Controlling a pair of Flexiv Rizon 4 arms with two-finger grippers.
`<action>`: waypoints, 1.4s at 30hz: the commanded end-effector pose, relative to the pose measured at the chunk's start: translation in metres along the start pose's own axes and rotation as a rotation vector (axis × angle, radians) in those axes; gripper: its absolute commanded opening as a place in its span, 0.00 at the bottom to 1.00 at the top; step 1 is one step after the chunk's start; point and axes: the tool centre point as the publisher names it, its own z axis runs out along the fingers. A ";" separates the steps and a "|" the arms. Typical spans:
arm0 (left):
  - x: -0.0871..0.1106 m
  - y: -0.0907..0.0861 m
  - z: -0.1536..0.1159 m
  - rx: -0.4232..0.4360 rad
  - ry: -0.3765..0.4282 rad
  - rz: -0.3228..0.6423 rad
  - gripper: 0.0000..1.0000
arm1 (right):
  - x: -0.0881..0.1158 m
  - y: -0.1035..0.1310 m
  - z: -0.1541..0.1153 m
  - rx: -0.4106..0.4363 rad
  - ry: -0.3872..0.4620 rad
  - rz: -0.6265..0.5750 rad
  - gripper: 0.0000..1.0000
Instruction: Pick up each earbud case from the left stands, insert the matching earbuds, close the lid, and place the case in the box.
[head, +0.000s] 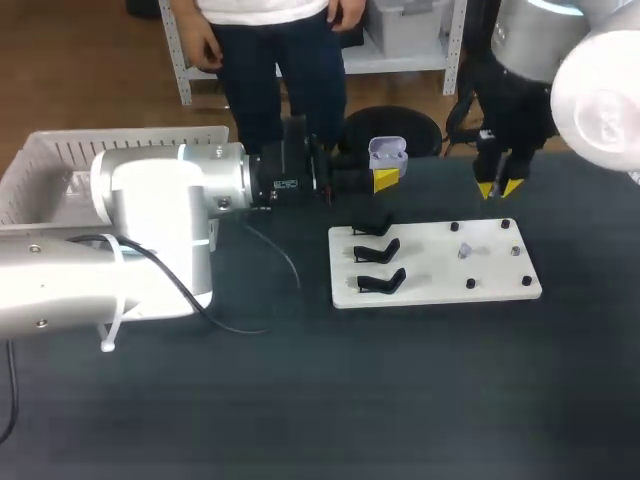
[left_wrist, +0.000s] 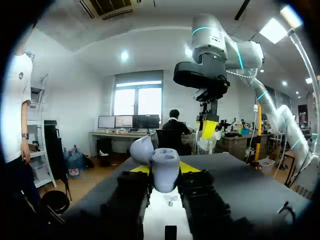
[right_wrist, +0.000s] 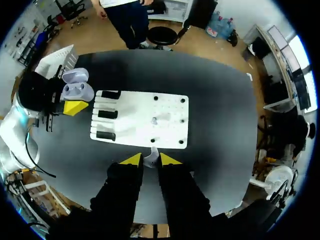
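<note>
White plastic basket (head: 60, 145) sits at the far left, and past it our left arm (head: 160, 210) lies level over the dark table (head: 320, 400), the left gripper (head: 386, 174) pinching the lavender earbud case (head: 388, 152) in the air, lid open, just off the stand-side corner of the white board (head: 430, 270). Three black stands (head: 378, 252) line the board's left side, and a loose earbud (head: 464, 250) rests among the pegs (head: 470, 284) further right. Our right gripper (head: 497, 188) hangs fingers-down above the board, tips pressed close on a pale earbud (right_wrist: 151, 156).
</note>
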 end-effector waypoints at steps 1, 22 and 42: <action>0.001 -0.002 0.000 -0.009 -0.006 0.005 0.00 | -0.006 0.019 -0.002 0.048 -0.108 0.628 0.00; 0.001 -0.002 0.000 -0.009 -0.006 0.005 0.00 | -0.027 0.060 -0.025 0.060 -0.076 0.557 0.00; 0.001 -0.002 0.000 -0.009 -0.006 0.005 0.00 | -0.060 0.108 -0.028 0.043 -0.074 0.526 0.00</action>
